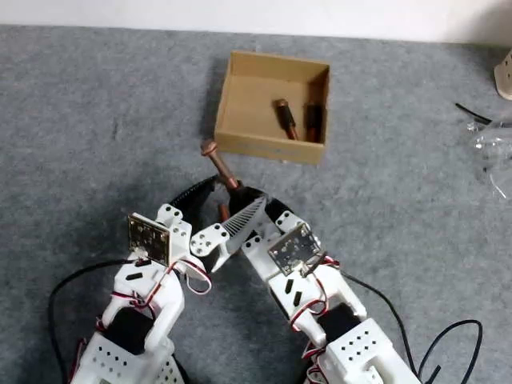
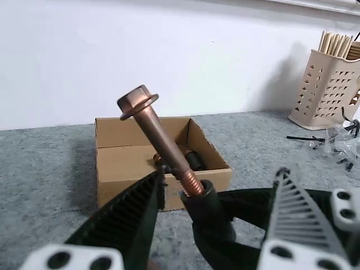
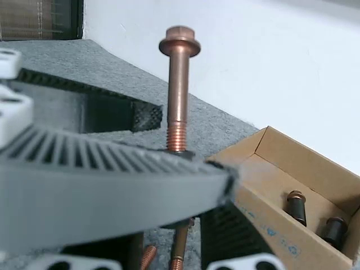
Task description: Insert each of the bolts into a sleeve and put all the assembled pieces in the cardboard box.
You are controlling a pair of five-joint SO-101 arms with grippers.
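A copper bolt [image 1: 220, 168] [image 2: 160, 140] [image 3: 178, 95] stands tilted with its threaded tip in a black sleeve [image 1: 245, 195] [image 2: 205, 205] [image 3: 180, 153]. My right gripper [image 1: 258, 205] [image 3: 216, 202] is shut on that sleeve, just in front of the cardboard box [image 1: 240, 144] [image 2: 135, 163] [image 3: 292, 225]. My left gripper [image 1: 236, 194] [image 2: 220, 175] is open, its fingers [image 2: 132, 216] on either side of the bolt and sleeve. Two assembled pieces [image 1: 298, 118] [image 3: 296, 207] lie in the box. Loose bolts [image 3: 179, 247] [image 1: 224, 213] lie on the mat under the grippers.
Grey felt mat [image 1: 96, 120] covers the table. A beige slotted holder with sticks [image 2: 332, 84] [image 1: 504, 76] stands at the far right. Black cables and clear plastic bits [image 1: 488, 136] [image 2: 332, 146] lie near it. Open room lies to the left of the box.
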